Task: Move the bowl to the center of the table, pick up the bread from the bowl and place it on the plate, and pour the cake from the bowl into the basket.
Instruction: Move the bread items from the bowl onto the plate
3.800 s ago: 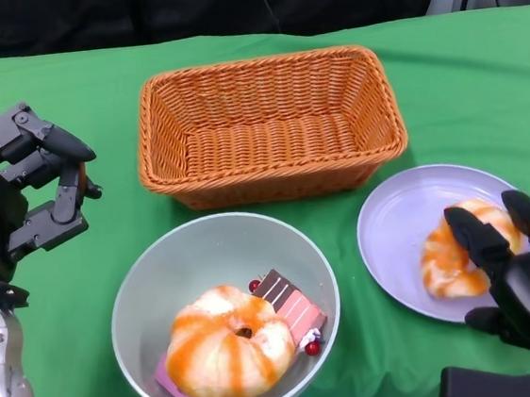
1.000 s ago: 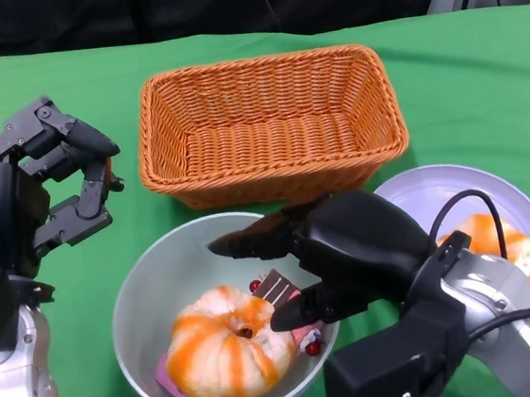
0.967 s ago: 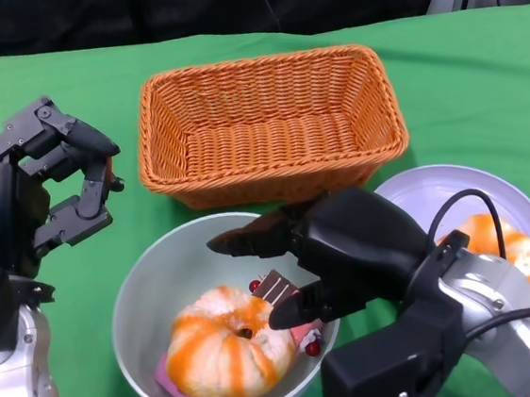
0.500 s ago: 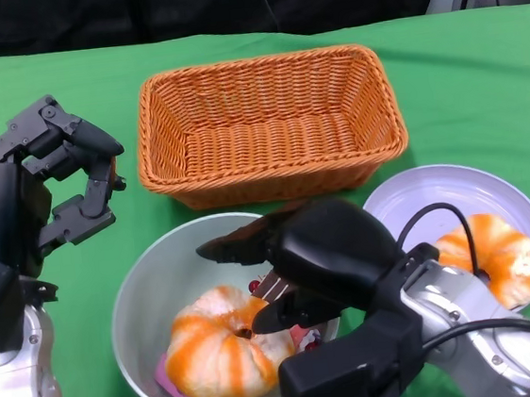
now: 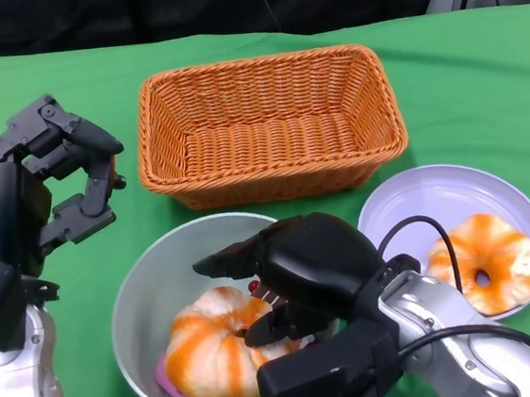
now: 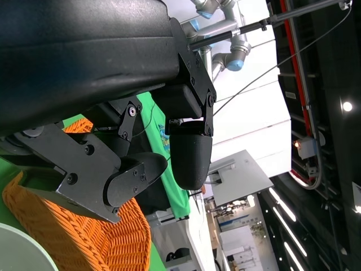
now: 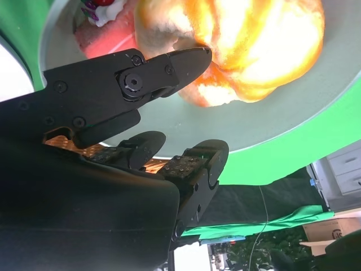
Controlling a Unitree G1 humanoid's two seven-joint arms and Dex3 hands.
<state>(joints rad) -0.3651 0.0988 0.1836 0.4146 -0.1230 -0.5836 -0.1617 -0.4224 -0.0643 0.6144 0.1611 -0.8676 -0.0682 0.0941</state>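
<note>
**A:** Head view first: green cloth over the worktop (image 5: 479,72), dark backdrop behind. Since a second ago the right hand (image 5: 287,277) has slid further over the bowl (image 5: 151,291) and risen slightly, so its fingers now sit right above the second glazed bread (image 5: 209,342). The plate (image 5: 408,207) is uncovered again, with the first bread (image 5: 485,261) lying on it. Left hand (image 5: 41,184) has barely moved, parked beside the basket (image 5: 267,127) with fingers curled and nothing in them.

**B:** So one bread delivered and it's going in for the other?

**A:** That's my read. The bowl already sits about mid-table, and the pink-and-chocolate cake (image 5: 186,396) is still in it, mostly hidden under the bread and the hand.

**B:** Grabbed yet?

**A:** Right wrist view says no: fingers (image 7: 169,70) apart, one tip at the bread's (image 7: 254,45) edge, hard to say if it's touching. Bread looks soft and puffy with shiny orange glaze stripes. The bowl wall (image 7: 282,124) is smooth and pale grey-green, and there's a slice of cake (image 7: 107,39) with cream and a red berry.

**B:** Left wrist view?

**A:** Just its own fingers (image 6: 189,158) curled in, with stiff orange wicker (image 6: 118,231) and a room behind.
</note>
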